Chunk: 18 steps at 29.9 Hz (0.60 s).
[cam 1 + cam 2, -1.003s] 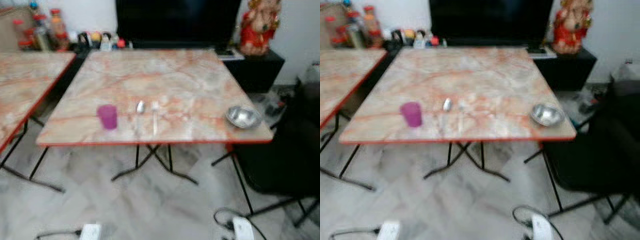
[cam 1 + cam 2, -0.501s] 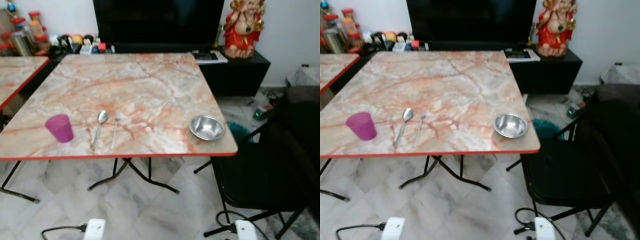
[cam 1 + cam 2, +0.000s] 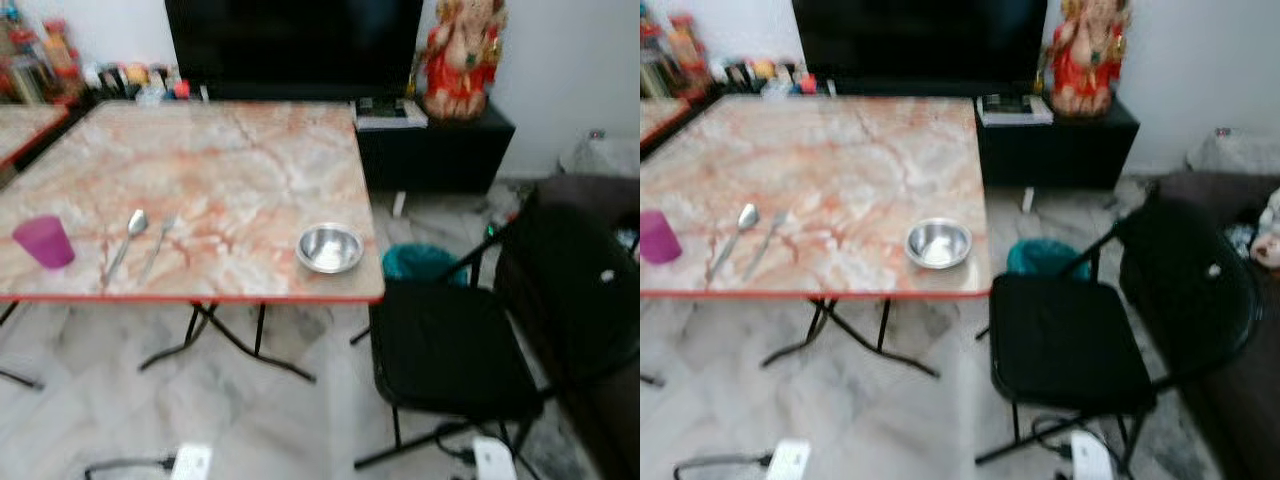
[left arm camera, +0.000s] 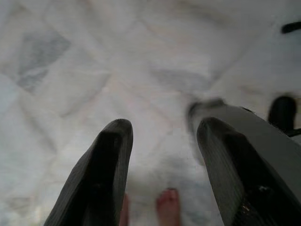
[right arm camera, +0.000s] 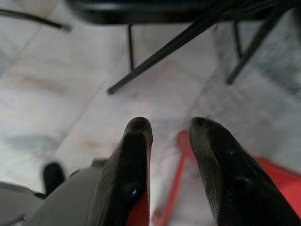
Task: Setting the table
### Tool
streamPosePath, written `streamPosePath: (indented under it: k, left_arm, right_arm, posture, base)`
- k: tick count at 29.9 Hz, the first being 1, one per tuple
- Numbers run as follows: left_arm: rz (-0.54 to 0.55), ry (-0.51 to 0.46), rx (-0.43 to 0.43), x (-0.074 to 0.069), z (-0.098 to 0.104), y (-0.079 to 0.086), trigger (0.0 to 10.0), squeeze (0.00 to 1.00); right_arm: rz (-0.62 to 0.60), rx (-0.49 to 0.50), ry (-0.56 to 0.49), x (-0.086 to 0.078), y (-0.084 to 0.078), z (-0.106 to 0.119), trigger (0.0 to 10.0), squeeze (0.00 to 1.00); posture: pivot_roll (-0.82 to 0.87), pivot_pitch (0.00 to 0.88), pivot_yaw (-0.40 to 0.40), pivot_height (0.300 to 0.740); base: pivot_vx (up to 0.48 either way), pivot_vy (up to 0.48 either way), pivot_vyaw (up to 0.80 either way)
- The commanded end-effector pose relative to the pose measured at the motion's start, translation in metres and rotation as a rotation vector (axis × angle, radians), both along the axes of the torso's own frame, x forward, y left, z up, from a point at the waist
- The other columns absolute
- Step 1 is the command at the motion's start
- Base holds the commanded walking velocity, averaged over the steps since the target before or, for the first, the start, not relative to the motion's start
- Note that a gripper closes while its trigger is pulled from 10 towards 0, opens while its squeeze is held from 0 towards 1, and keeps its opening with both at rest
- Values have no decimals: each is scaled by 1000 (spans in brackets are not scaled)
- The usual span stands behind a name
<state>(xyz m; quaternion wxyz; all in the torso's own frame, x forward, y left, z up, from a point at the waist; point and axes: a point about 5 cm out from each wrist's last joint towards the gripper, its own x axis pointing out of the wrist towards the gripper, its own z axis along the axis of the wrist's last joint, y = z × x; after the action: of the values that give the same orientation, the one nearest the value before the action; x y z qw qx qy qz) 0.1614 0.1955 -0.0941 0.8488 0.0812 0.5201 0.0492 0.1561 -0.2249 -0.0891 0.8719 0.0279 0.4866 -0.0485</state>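
A marble-patterned table (image 3: 230, 160) with a red edge carries a purple cup (image 3: 43, 242) at its near left. A spoon (image 3: 125, 243) and a fork (image 3: 157, 245) lie side by side to the cup's right. A steel bowl (image 3: 330, 248) sits near the table's front right corner. Both arms hang low. My left gripper (image 4: 164, 126) is open over the pale floor tiles. My right gripper (image 5: 170, 123) is open above the floor, near black chair legs (image 5: 169, 47). Neither holds anything.
A black folding chair (image 3: 450, 345) stands at the table's right side, with a teal bin (image 3: 420, 262) behind it. A dark TV (image 3: 295, 45) and a red statue (image 3: 460, 55) stand on a black cabinet at the back. White parts of my arms and their cables show above the floor.
The camera has swung to the right: the table has slid left in the picture and the black chair has come fully into view. The tableware has not moved.
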Motion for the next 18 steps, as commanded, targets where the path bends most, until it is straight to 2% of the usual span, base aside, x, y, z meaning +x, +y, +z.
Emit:
streamPosePath:
  k: [1, 18]
  left_arm:
    - [-3, 8, 22, -2, 1, 8, 10000, 0]
    - [12, -14, 33, 1, 3, 13, 10000, 0]
  right_arm:
    - [3, 16, -2, 1, 7, -1, 10000, 0]
    - [2, 17, -3, 2, 6, -1, 10000, 0]
  posture:
    - [10, 0, -39, 740]
    - [5, 0, -38, 740]
  base:
    - [0, 0, 0]
    - [0, 0, 0]
